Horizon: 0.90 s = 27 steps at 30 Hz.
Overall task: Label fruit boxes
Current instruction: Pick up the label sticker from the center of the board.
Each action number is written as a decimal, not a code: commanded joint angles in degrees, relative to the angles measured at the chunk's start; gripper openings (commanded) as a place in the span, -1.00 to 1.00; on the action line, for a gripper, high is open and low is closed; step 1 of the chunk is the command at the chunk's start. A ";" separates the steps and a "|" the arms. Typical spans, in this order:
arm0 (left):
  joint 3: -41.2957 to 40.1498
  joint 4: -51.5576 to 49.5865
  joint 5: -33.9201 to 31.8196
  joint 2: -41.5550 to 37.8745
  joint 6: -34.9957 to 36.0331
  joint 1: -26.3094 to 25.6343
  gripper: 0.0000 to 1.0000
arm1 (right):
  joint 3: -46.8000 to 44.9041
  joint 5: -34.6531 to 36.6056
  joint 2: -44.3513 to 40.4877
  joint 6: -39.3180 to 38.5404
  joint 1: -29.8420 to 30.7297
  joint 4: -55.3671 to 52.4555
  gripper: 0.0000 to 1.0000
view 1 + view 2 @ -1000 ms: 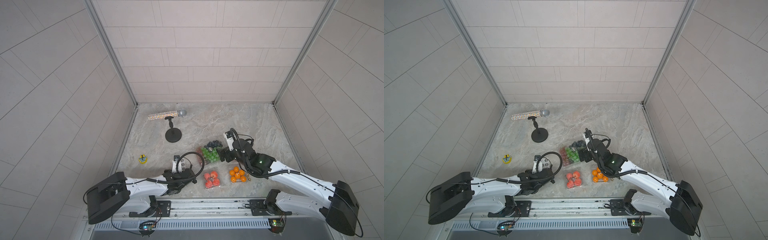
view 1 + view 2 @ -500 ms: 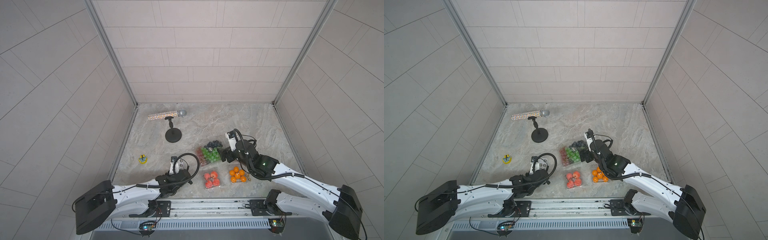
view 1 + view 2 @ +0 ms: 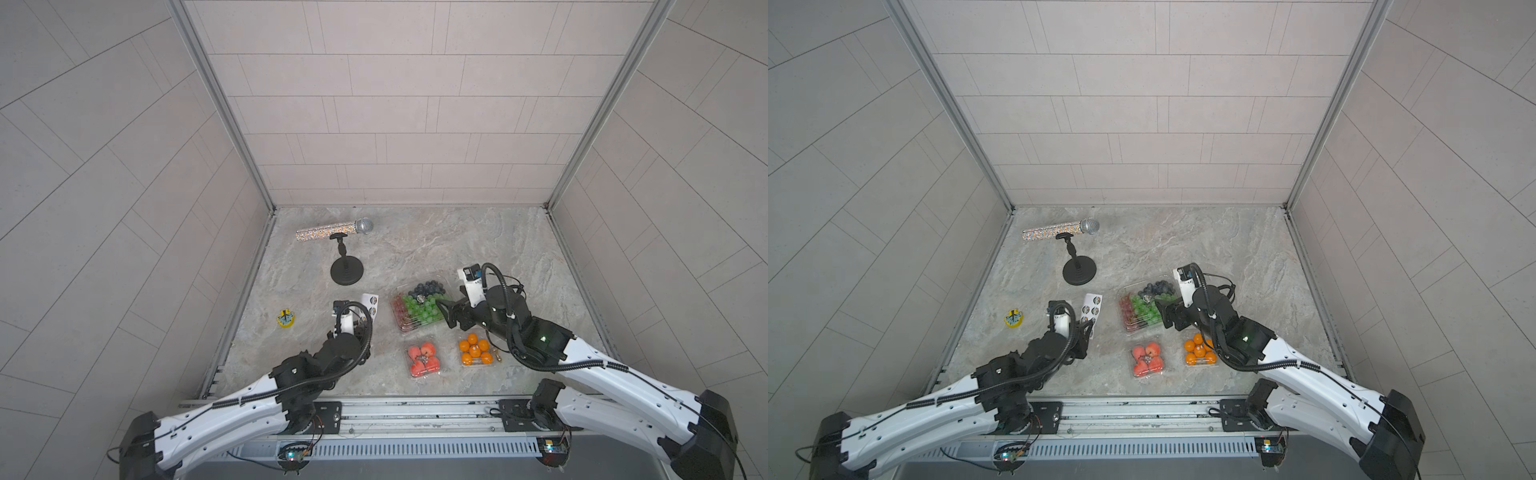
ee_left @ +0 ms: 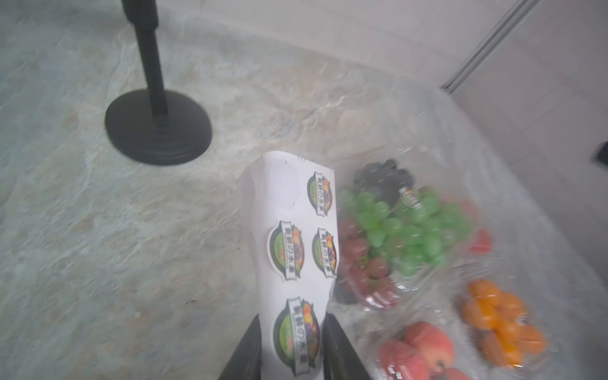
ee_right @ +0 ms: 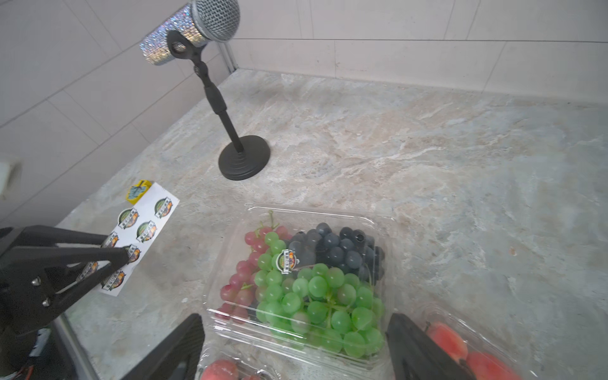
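The large fruit box (image 3: 419, 309) (image 3: 1144, 307) (image 5: 306, 279) holds green and red grapes and blueberries, with one round sticker (image 5: 285, 261) on its lid. In front of it lie a small box of red fruit (image 3: 424, 359) (image 3: 1147, 358) and one of oranges (image 3: 474, 352) (image 3: 1200, 351). Another box of red fruit (image 5: 460, 345) shows beside a finger of the right gripper. My left gripper (image 4: 292, 320) (image 3: 365, 322) is shut on the white sticker sheet (image 4: 296, 230) (image 5: 141, 230) and holds it off the table. My right gripper (image 5: 292, 325) (image 3: 446, 318) stands open at the large box's edge.
A glittery microphone (image 3: 334, 227) sits on a black stand (image 3: 347, 272) at the back left. A small yellow object (image 3: 286, 329) lies near the left wall. Tiled walls close in three sides.
The left gripper has closed on the sticker sheet and raised it, and that arm has drawn back to the left. The right gripper has barely moved.
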 commanded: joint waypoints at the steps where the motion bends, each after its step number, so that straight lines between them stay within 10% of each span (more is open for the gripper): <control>1: -0.34 5.66 4.74 -4.80 8.21 0.14 -0.36 | -1.45 -7.65 -1.64 3.93 0.00 5.83 0.78; 27: -2.89 28.56 20.65 2.25 14.73 0.12 -0.34 | 2.10 -25.26 13.01 11.58 2.53 31.76 -0.02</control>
